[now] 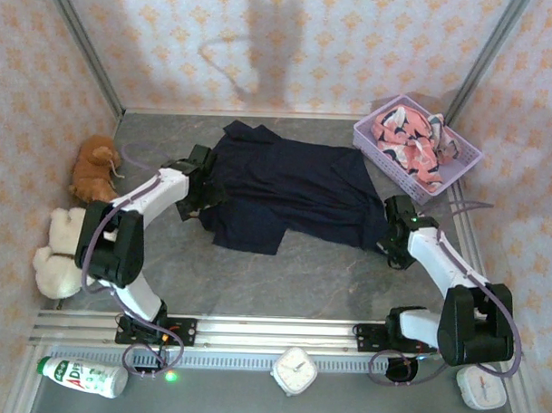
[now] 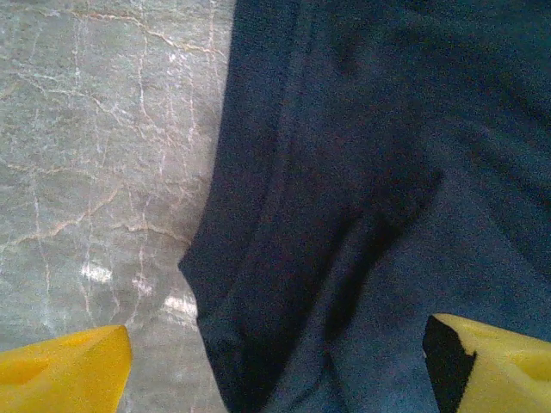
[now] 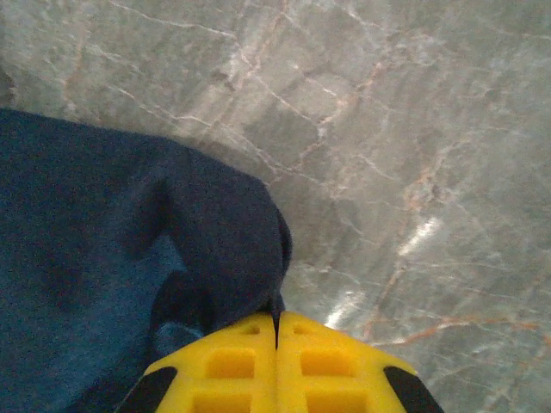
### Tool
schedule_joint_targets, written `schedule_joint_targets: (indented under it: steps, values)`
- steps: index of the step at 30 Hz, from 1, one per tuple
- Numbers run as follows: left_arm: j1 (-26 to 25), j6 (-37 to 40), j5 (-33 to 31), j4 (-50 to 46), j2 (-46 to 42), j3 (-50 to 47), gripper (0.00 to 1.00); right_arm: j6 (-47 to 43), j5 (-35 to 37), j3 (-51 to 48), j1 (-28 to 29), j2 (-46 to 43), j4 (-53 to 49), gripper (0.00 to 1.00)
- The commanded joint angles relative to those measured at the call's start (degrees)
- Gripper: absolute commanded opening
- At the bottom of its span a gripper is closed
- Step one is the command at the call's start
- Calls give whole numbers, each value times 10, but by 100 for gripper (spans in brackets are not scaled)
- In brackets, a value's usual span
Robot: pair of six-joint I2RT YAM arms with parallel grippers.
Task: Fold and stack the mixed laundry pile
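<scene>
Navy garment spread, rumpled. Left pincer apart over its edge; right pincer clamped on its corner, bare counter beside.

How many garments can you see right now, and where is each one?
2. The navy garment lies spread across the middle of the table. The pink shark-print garment sits bunched in the lavender basket at the far right. More could be hidden under it.
</scene>
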Motion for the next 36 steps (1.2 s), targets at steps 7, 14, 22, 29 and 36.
schedule_joint_targets:
  steps: [7,14,22,29,36]
  values:
    - [-75,-21,15,5,-30,-91,79,-1,-5,11,-3,25,58,0]
    - [-90,-23,-4,30,18,-105,61,-4,-3,8,-3,19,53,0]
    - [-115,-65,54,93,36,-145,0,-22,-7,17,-3,26,52,0]
    - [-39,-2,3,-2,38,59,0,-36,-75,146,-3,90,91,0]
    - [58,57,7,-132,115,471,0,-65,-151,529,-4,230,55,0]
